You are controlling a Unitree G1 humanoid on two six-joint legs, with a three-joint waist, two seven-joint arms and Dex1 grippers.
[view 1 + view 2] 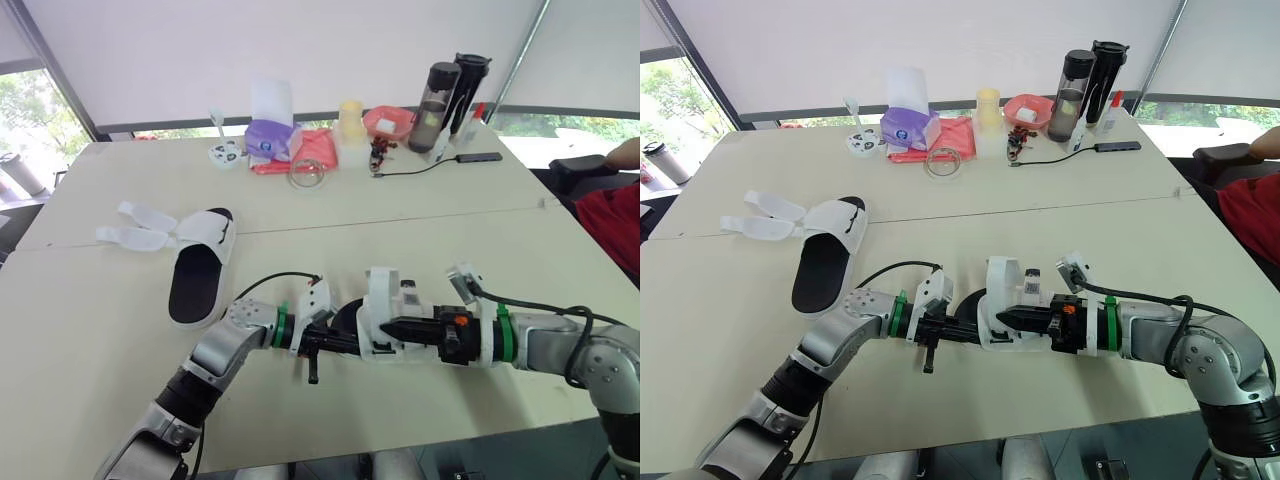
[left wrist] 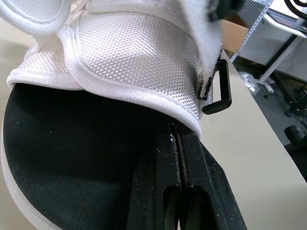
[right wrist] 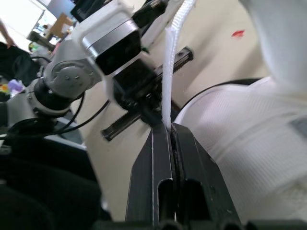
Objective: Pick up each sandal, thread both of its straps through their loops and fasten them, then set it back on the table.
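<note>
Held one white sandal (image 1: pixel 383 305) between both grippers, over the bench (image 1: pixel 480 250) near its front edge. Pinched its rim, under the woven upper, in the left gripper (image 2: pixel 176 136), fingers shut tight, black footbed turned toward that gripper. Clamped a white strap (image 3: pixel 169 72), seen edge-on, in the closed right gripper (image 3: pixel 171 127). Ran lengthwise from one gripper to the other, roughly along the front edge. Carried a black loop (image 2: pixel 218 91) at the side of the upper.

Rested the second sandal (image 1: pixel 198 270) sole-down toward the left edge, long axis front to back, its open straps (image 1: pixel 145 215) splayed toward that edge. Bore a black mark on the band, too small to read.

Left bare bench between the two sandals and out to the right edge. Crowded the far edge with bottles (image 1: pixel 440 95), a cup (image 1: pixel 350 118) and a purple pack (image 1: pixel 268 135).
</note>
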